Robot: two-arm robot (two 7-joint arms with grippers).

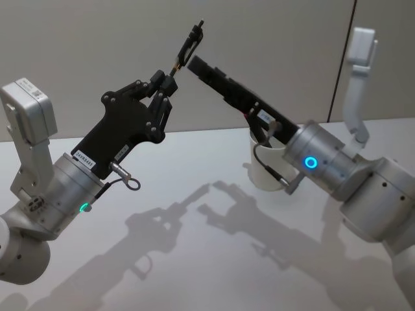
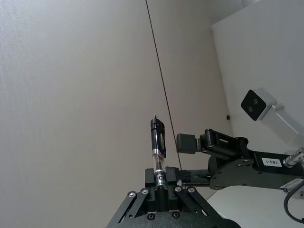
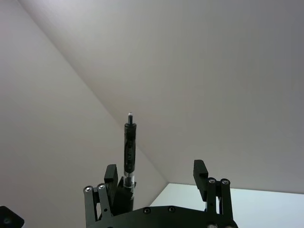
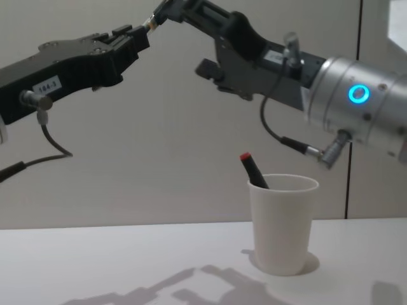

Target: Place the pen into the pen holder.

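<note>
Looks like a mid-air handover. The left gripper holds the pen high above the table, fingers pressed onto the lower end of the barrel, and the clip end pokes up and out. The right gripper reaches in from the other side with its fingers spread wide. From its own wrist camera the pen stands in the gap between them, hard by one finger and well off the other. Nothing is pinched there, and whether that near finger touches the barrel I cannot tell. Well below, under the right arm, the white paper cup stands upright on the table with a red-capped marker leaning inside. So the pen is nowhere near home, and I'd put the task at the passing stage. The next move, I reckon, asks the right gripper to centre on the free part of the barrel and close firmly before the left lets go. Release too early and the pen drops. After that it means swinging over the cup, tipping the pen nose-down and missing the marker on the way in.
</note>
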